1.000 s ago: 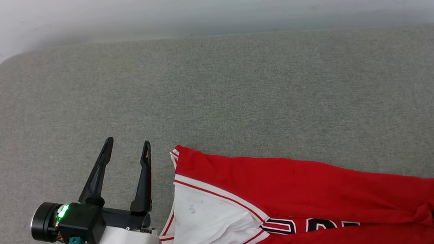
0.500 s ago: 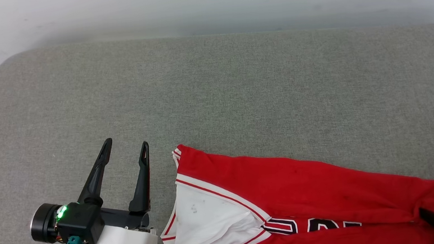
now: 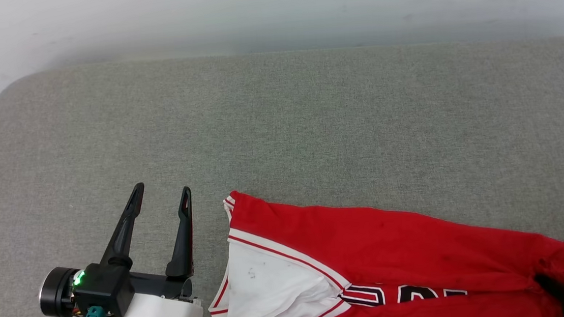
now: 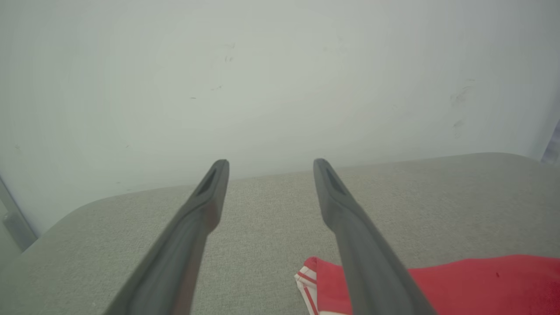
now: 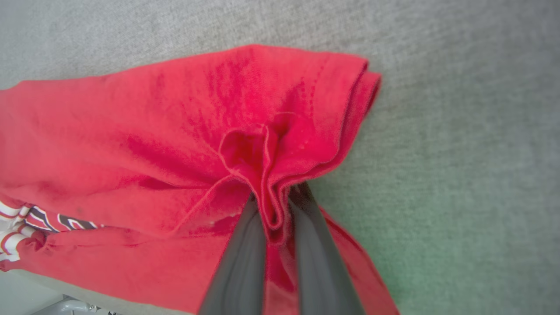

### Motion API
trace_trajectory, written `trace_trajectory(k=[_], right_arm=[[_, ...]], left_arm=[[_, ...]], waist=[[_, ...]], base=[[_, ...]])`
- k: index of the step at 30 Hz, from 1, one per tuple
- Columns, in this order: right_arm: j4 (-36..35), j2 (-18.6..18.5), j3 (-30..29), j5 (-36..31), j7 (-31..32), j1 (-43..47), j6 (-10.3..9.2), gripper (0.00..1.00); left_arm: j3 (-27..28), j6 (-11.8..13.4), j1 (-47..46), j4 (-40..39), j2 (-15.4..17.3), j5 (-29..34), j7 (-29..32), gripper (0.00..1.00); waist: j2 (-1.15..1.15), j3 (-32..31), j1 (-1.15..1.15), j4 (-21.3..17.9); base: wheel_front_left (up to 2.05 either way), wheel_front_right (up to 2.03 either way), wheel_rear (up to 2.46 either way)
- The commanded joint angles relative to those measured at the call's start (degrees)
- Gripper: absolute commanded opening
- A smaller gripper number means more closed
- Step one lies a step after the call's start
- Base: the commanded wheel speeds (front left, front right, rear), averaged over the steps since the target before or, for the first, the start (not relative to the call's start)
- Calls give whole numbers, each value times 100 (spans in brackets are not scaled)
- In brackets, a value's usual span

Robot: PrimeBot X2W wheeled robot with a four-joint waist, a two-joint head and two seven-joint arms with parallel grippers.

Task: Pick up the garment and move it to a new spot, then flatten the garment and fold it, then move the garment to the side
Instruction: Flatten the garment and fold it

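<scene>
Right gripper (image 5: pixel 275 195) — apparently on garment (image 5: pixel 131 131) hem

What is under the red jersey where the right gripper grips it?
Grey fabric surface shows beside the jersey, which lies on it. The right gripper is shut on a bunched fold; whatever lies beneath the cloth is covered.

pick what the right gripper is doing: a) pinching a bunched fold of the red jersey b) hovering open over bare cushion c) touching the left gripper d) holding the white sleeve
a: in the right wrist view the right gripper pinches a bunched red fold of the garment between its fingers.
</scene>
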Motion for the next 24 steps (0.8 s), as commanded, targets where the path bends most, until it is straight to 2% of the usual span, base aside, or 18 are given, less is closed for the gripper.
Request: trace_trajectory(k=[1,11,15,20,24], right_arm=[[174,52,70,28,-59,55,-10,0],[361,-562,-277,-93,-669,-64,-18,0],[483,-827,-458,-337,-867,-167,-11,0],[634,-998,-598,-591,-1013,-269,-10,0],[499,-942,-512,-581,-983,-254,-8,0]], left_arm=[[24,-8,71,10,-18,35,-12,100],[37,-14,115,40,-1,-9,-12,100],[25,-14,121,57,16,-36,-12,100],[17,-15,119,70,16,-57,-12,100],[35,-15,174,54,-24,-61,-12,100]], waist=[[0,-15,0,-1],[0,-108,0,-35],[0,-129,0,-60],[0,-166,0,-74],[0,-258,0,-84]], base=[[0,0,0],[0,0,0],[0,0,0],[0,0,0],[0,0,0]])
